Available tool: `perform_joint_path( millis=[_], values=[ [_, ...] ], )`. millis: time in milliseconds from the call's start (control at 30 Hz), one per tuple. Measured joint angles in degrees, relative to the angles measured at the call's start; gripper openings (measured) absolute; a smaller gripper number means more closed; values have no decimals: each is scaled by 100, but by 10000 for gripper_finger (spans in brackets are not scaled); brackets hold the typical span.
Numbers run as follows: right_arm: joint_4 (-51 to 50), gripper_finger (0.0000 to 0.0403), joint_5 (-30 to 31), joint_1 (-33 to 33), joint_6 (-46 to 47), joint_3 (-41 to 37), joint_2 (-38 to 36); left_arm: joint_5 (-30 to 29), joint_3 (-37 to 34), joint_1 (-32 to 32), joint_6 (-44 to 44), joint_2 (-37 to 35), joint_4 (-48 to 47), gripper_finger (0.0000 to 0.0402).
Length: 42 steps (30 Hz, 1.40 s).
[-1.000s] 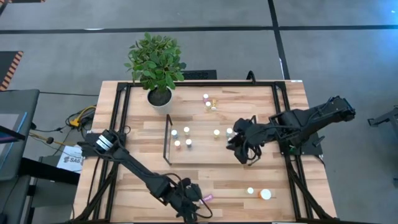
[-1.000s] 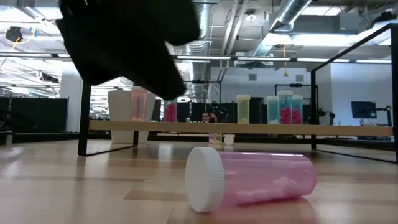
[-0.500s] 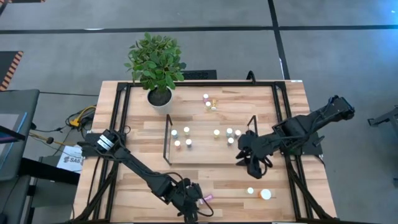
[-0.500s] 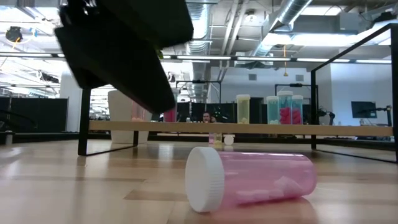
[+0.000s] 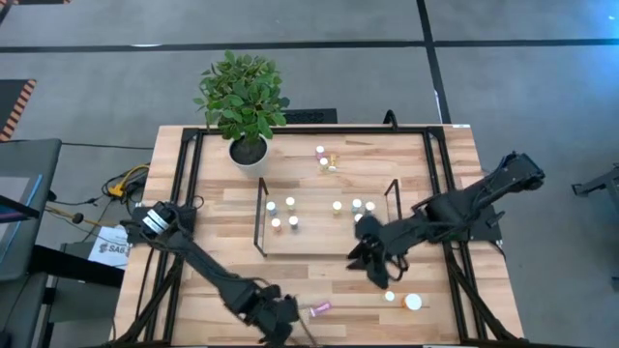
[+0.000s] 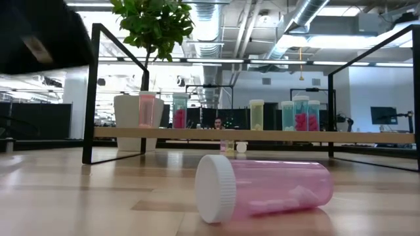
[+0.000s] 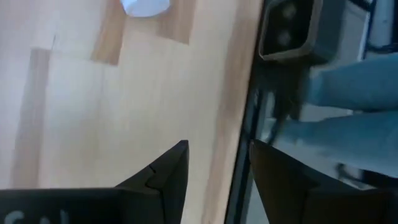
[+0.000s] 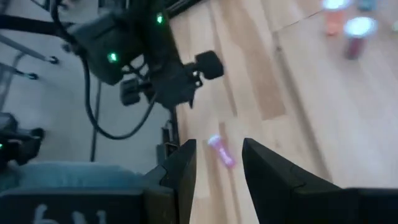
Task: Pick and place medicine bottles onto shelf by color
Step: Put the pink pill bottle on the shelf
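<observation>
Pink and lying on its side, one of the medicine bottles (image 6: 262, 188) rests on the light-wood counter (image 5: 319, 280) close to its near edge, white cap pointing left in the low view; from above it shows as a small pink shape (image 5: 320, 308) with bare wood all around it. The left claw (image 5: 276, 329) sits at the near edge just left of that bottle, not touching it. In its wrist view the fingers (image 7: 168, 177) stand a little apart with nothing between them, above the counter's rim.

The shelf (image 5: 324, 232) stands mid-counter, its black wire frames at the two short ends. Upright bottles stand on it: a group of four (image 5: 282, 214) toward its left end and four more (image 5: 354, 207) toward its right. The low view shows pink ones on the left, then a yellow one and teal ones on the right.

The right claw (image 5: 372, 263) hovers off the near right corner of the shelf, its fingers (image 8: 180, 168) slightly parted and holding nothing. Near it, toward the near right, stand a small bottle (image 5: 390, 297) and a wider white-orange one (image 5: 414, 303). Two more bottles (image 5: 325, 158) stand far of the shelf, beside a potted plant (image 5: 243, 106). Open wood lies between the shelf and the near edge.
</observation>
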Motion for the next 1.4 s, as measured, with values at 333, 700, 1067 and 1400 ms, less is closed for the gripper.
perform_joint_path(
  millis=[333, 700, 1067, 1400],
  values=[
    [366, 154, -189, 7, -435, 314, 1368, -1095, -2, -905, -181, -416, -1495, 131],
    [763, 157, -371, 407, -803, 323, 2522, -1827, -2, -1418, -1177, -446, -1901, 130],
    [1157, 224, -346, 535, -2271, 331, 3144, -2469, 33, -1346, -2773, -446, -655, 130],
    [1029, 230, -186, 504, -2513, 306, 3541, -3518, 33, -1311, -2963, -449, 821, 130]
  ],
)
